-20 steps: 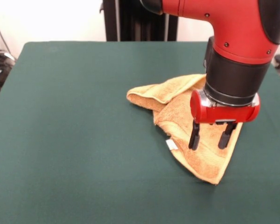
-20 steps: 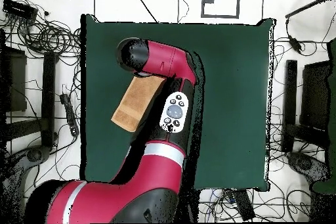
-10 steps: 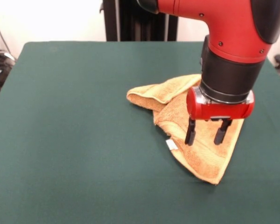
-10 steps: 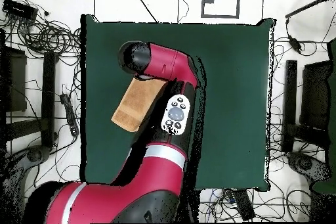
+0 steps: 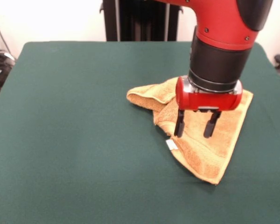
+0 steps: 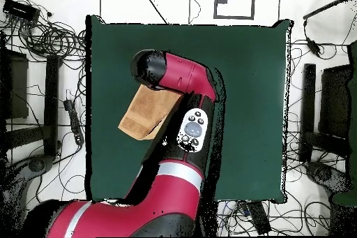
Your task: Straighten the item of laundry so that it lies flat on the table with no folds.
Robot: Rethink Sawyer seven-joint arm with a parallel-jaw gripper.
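Observation:
The orange-yellow towel [image 5: 210,149] lies folded over itself in a rough triangle on the right half of the dark green table [image 5: 74,140], with a white tag [image 5: 171,145] at its left edge and a bunched flap toward the left. My gripper [image 5: 195,126] hangs open well above the middle of the towel, nothing between its two black fingers [image 5: 179,123]. In the overhead view the towel [image 6: 143,113] shows as a tan patch at the table's left part, partly under the red arm [image 6: 178,78]; the gripper itself is hidden there.
Cables and equipment stands [image 6: 42,40] surround the table [image 6: 251,109] on the floor. A black post [image 5: 140,21] rises behind the table's far edge.
The gripper has shifted left and slightly away from the front edge over the towel, staying open. The towel's far right corner now shows uncovered. The towel itself has not moved.

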